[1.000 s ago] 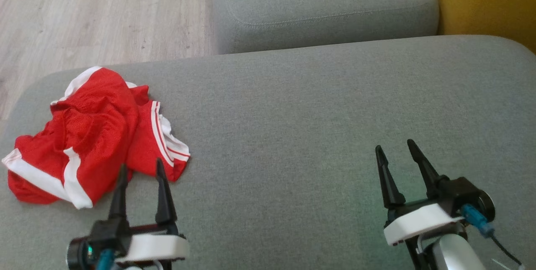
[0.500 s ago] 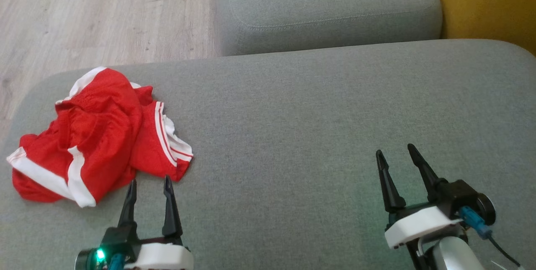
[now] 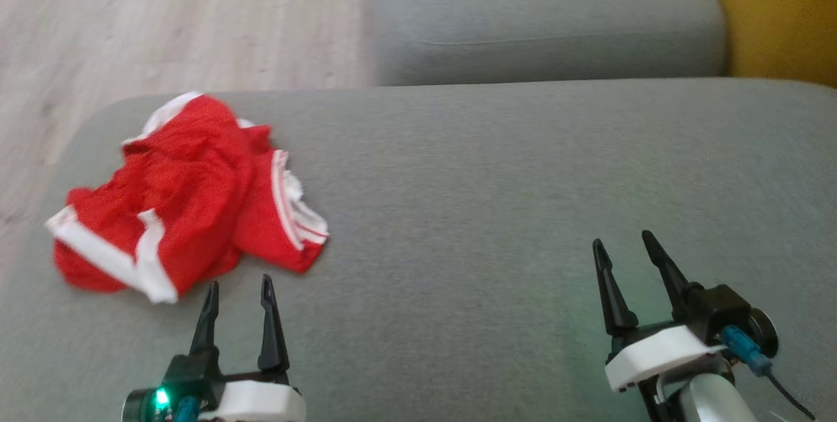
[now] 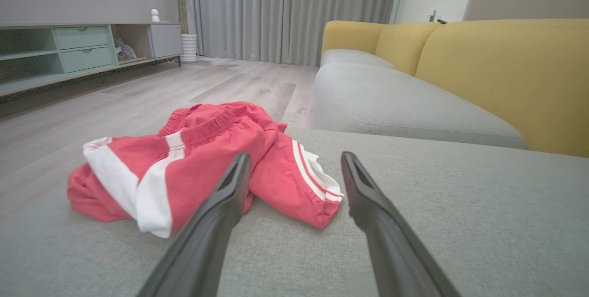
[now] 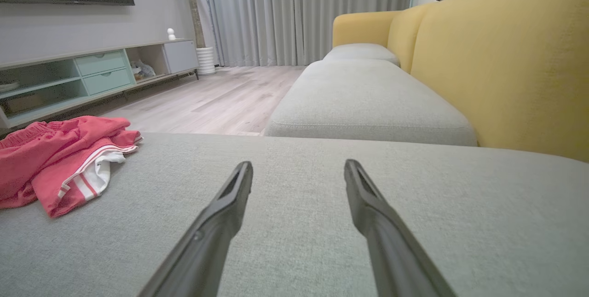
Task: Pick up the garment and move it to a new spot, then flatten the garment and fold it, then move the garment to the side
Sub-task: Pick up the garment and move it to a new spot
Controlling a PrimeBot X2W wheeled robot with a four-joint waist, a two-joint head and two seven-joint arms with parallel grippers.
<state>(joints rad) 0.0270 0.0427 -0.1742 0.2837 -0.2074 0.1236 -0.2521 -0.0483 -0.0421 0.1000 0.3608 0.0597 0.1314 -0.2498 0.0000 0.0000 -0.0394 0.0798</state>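
Note:
The garment (image 3: 186, 196), red shorts with white stripes, lies crumpled at the left end of the grey sofa cushion (image 3: 490, 212). My left gripper (image 3: 238, 284) stands open just short of the garment's near edge, touching nothing. In the left wrist view the garment (image 4: 202, 163) spreads ahead of the open left gripper (image 4: 294, 161). My right gripper (image 3: 621, 243) hovers open over bare cushion at the lower right, far from the garment. The right wrist view has the garment (image 5: 60, 159) at its left edge, with the open right gripper (image 5: 299, 164) pointing along the sofa.
A second grey seat cushion (image 3: 543, 16) lies beyond the one I work on. The yellow backrest (image 3: 778, 10) rises on the right. Wooden floor (image 3: 163, 23) drops away past the cushion's left and far edges. A low cabinet (image 4: 83, 53) stands across the room.
My left gripper has drawn back from over the garment's near edge, staying open. The head camera has shifted, so the whole scene sits further right. The right gripper holds its place.

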